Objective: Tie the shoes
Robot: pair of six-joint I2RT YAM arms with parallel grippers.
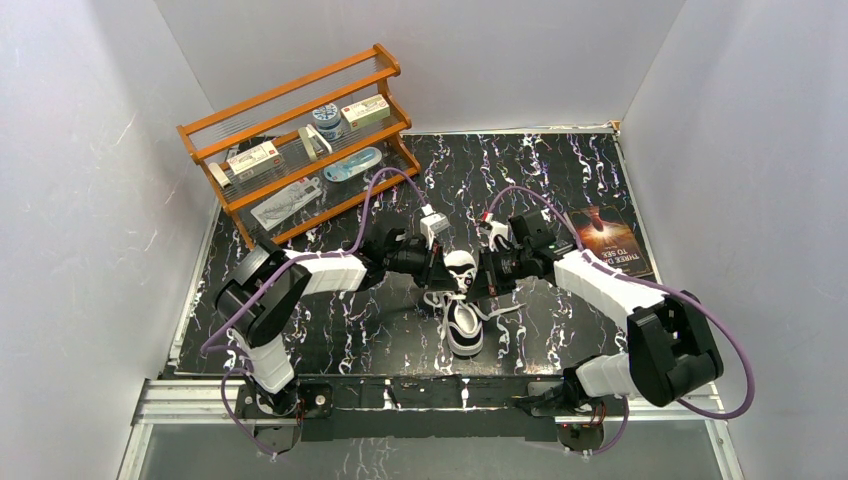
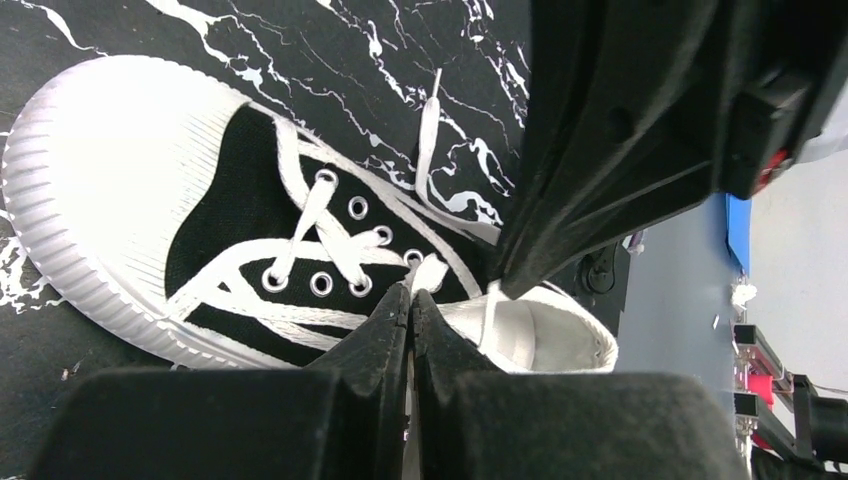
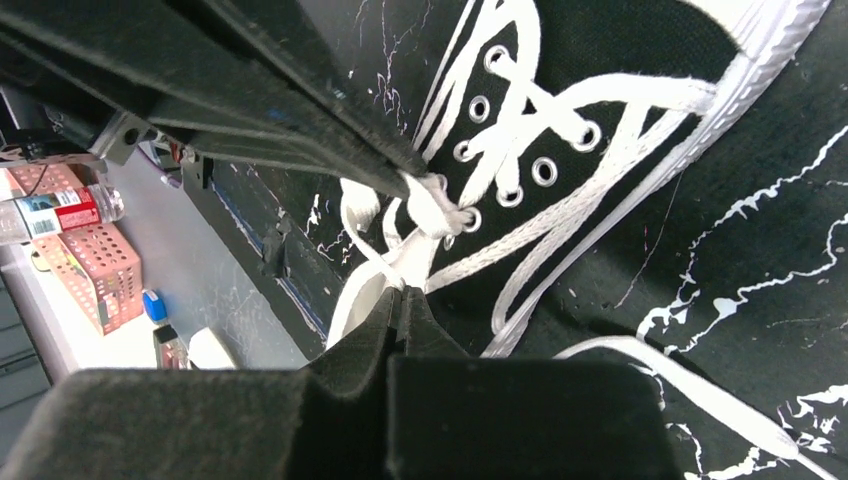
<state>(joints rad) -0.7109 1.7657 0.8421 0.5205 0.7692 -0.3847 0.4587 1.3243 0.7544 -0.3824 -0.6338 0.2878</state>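
Left gripper [image 2: 410, 300] clenched, fingertips pressed together on the long white laces [image 2: 300, 225] just past the top eyelets. Right gripper [image 3: 398, 298] also clamped tight, a lace strand running into its tips at the shoe's collar. Both sets of tips sit just beside each other over the tongue, nearly touching.

Small black canvas low-top sneaker with white rubber toe cap and white sole [image 1: 464, 335] lies mid-table between the two arms, near the front edge, toe pointing away from the bases. One loose lace end trails over the black white-veined marble table top [image 1: 560, 180] on the right.

Bare surface on both sides and behind the shoe. Orange wooden rack [image 1: 290, 92] sits back-left and dark booklet [image 1: 612, 240] at the right edge, both well apart from the shoe.
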